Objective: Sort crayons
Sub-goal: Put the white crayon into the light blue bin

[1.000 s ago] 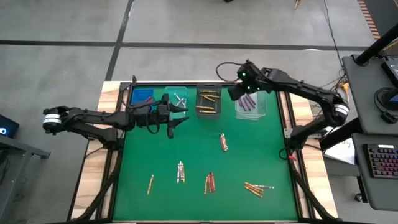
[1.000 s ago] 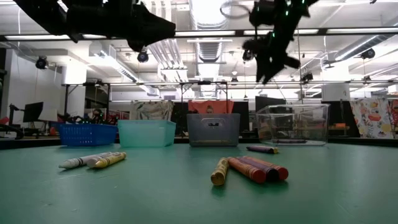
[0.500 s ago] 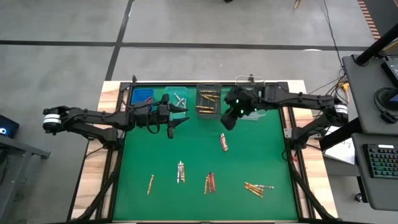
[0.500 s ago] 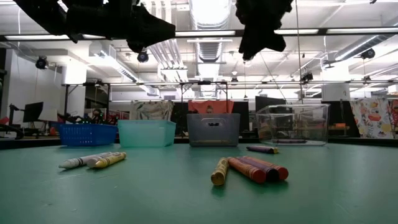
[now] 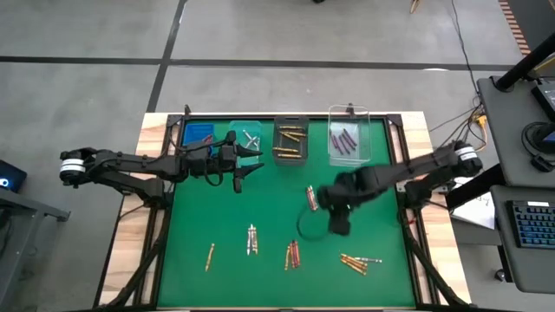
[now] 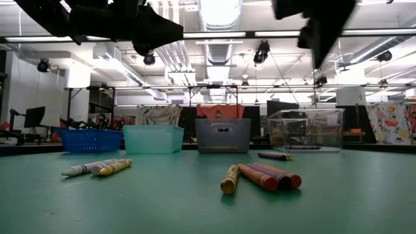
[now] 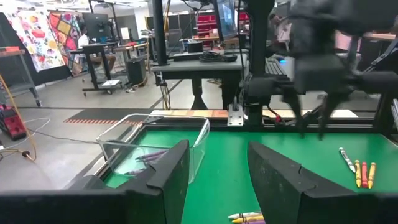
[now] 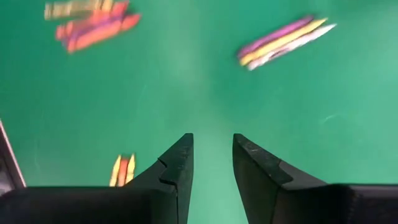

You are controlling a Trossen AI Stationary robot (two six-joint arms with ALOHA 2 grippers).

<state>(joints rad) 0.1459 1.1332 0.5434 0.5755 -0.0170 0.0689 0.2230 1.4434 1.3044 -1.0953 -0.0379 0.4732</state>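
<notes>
Four bins line the far edge of the green counter (image 5: 277, 277). The blue bin (image 5: 198, 133) holds what looks like one or two red crayons (image 5: 206, 138); the pale teal bin (image 5: 245, 139) holds silver-grey crayons (image 5: 250, 138); the dark grey bin (image 5: 290, 139) holds gold-orange crayons (image 5: 290, 143); the clear bin (image 5: 349, 141) holds purple crayons (image 5: 345, 140). More loose crayons (image 5: 293, 254) lie scattered in small clusters on the green counter, unsorted. The right pincer (image 8: 212, 149) hangs above the counter's middle, empty, its fingers apart. The left pincer (image 5: 250, 161) waits beside the teal bin, fingers spread and empty.
</notes>
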